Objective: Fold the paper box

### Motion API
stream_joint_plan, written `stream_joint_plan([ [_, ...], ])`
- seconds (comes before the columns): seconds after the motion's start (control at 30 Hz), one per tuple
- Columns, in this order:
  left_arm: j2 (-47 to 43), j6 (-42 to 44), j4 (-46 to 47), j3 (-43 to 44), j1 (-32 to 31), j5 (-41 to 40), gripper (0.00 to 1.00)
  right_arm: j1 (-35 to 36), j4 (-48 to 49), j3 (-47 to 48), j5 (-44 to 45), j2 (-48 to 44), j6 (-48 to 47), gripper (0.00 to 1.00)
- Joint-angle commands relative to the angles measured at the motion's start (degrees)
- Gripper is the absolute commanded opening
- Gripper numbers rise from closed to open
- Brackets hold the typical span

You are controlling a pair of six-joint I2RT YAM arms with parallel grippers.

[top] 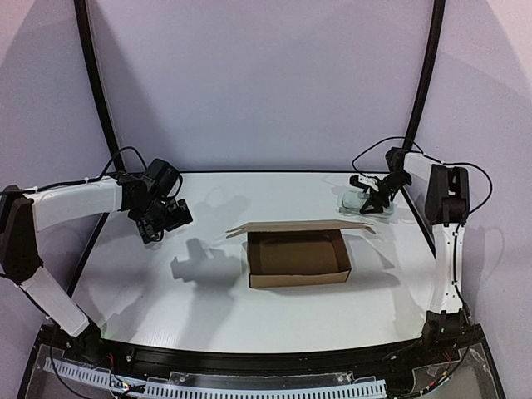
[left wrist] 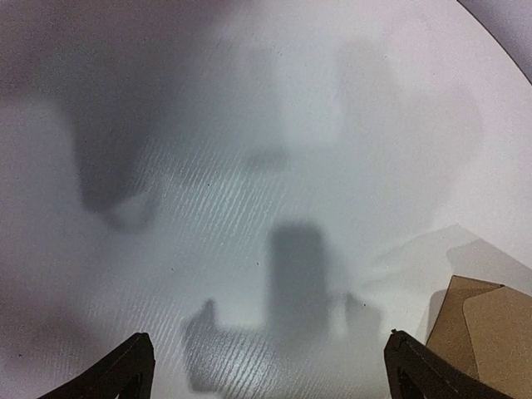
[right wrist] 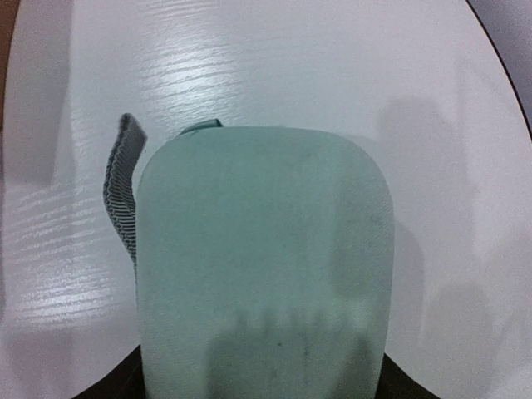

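Observation:
The paper box [top: 299,278] stands mid-table as an open brown cardboard tray, its lid flap [top: 291,226] lying back behind it. One corner of the box [left wrist: 486,332] shows at the lower right of the left wrist view. My left gripper [top: 166,218] [left wrist: 268,337] hangs open over bare table left of the box, holding nothing. My right gripper [top: 376,198] [right wrist: 262,378] is at the far right rear, away from the box. Its jaws press both sides of a pale green rounded object [top: 359,202] [right wrist: 262,249] that fills the gap between them.
A grey ribbed strap [right wrist: 120,183] sticks out from the pale green object's left side. The white table's [top: 166,291] dark rim [top: 420,229] runs close behind the right gripper. Black frame poles [top: 96,75] rise at both rear corners.

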Motion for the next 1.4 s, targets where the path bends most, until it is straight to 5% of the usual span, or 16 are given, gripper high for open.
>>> stream_joint_plan([
  [0.0, -4.12, 2.41, 0.16, 0.71, -0.4, 2.45, 0.99, 0.32, 3.93, -3.65, -3.74, -7.85, 5.56, 0.61],
  [0.27, -8.1, 15.16, 5.9, -1.18, -8.33, 6.87, 0.99, 2.24, 34.17, -30.66, -4.23, -37.54, 30.08, 0.5],
  [0.37, -8.49, 21.16, 7.51, -1.88, -12.39, 10.82, 0.99, 6.94, 38.72, -36.65, -4.59, -49.82, 40.03, 0.46],
  [0.5, -8.71, 26.05, 8.92, -3.71, -14.49, 15.36, 0.99, 15.84, 35.48, -40.51, -3.53, -59.14, 46.13, 0.43],
  [0.67, -10.55, 31.56, 9.31, -5.73, -15.23, 19.52, 1.0, 25.78, 33.1, -47.0, -13.74, -69.28, 51.98, 0.44],
  [0.73, -12.67, 32.22, 9.18, -6.81, -15.29, 16.26, 1.0, 30.38, 28.4, -48.55, -20.8, -72.72, 48.99, 0.45],
  [0.9, -18.38, 31.61, 8.8, -9.3, -15.3, 4.86, 1.0, 47.02, 6.81, -49.66, -19.49, -74.89, 33.85, 0.48],
  [1.17, -19.89, 25.82, 9.26, -9.57, -14.97, -10.65, 1.0, 57.85, 4.35, -53.49, -2.38, -65.92, 36.63, 0.48],
  [1.27, -20.02, 23.66, 10.63, -9.58, -14.26, -11.27, 1.0, 58.34, 13.49, -55.22, 9.52, -61.78, 39.01, 0.45],
  [1.37, -20.56, 22.03, 12.04, -10.33, -13.65, -12.97, 1.0, 58.33, 26.15, -56.93, 30.88, -59.12, 42.56, 0.45],
])
